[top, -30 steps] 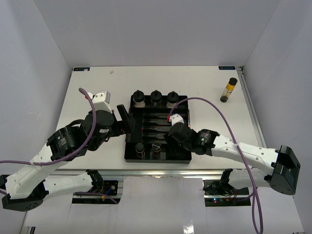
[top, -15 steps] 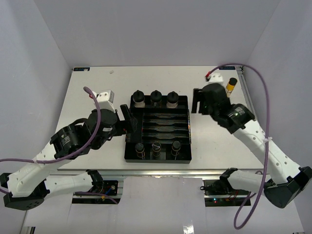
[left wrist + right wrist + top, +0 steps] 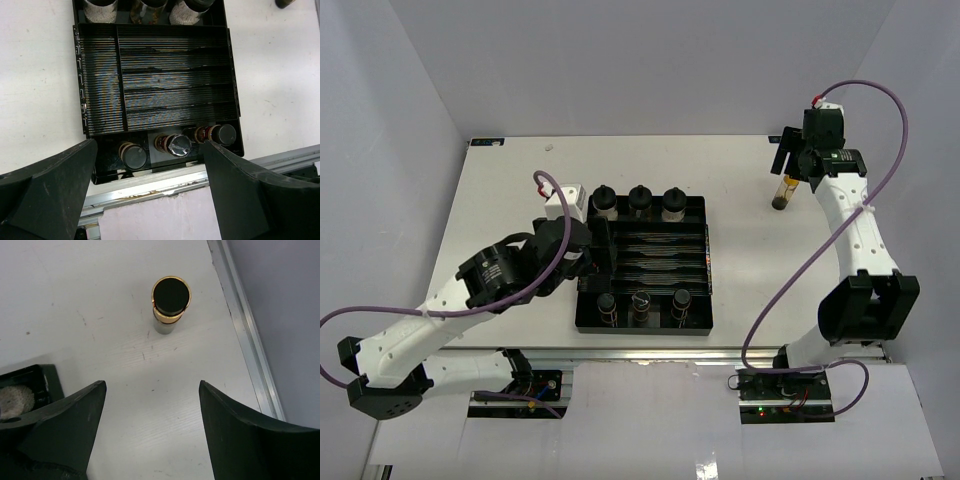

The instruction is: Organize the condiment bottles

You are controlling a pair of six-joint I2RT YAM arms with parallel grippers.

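Note:
A black tray (image 3: 695, 262) holds three squat knob-lidded bottles (image 3: 640, 200) in its back row and three slimmer dark-capped bottles (image 3: 641, 305) in its front row. The front row also shows in the left wrist view (image 3: 177, 145). One slim bottle with a yellow band stands alone on the table at the back right. My right gripper (image 3: 788, 163) is open and empty, hovering just short of that bottle (image 3: 170, 305); its jaws (image 3: 152, 385) stand wide apart. My left gripper (image 3: 597, 243) is open and empty above the tray's left side (image 3: 150, 145).
The table's right metal edge rail (image 3: 245, 330) runs close beside the lone bottle. The tray's ribbed middle compartments (image 3: 175, 85) hold nothing. The tray's back right corner (image 3: 42, 377) shows beside my right gripper's left finger. The table's front rail (image 3: 165, 177) lies below the tray.
My right arm has swung from over the tray's front right slot to the back right, above the lone bottle. The third front bottle now shows. My left gripper has shifted right over the tray.

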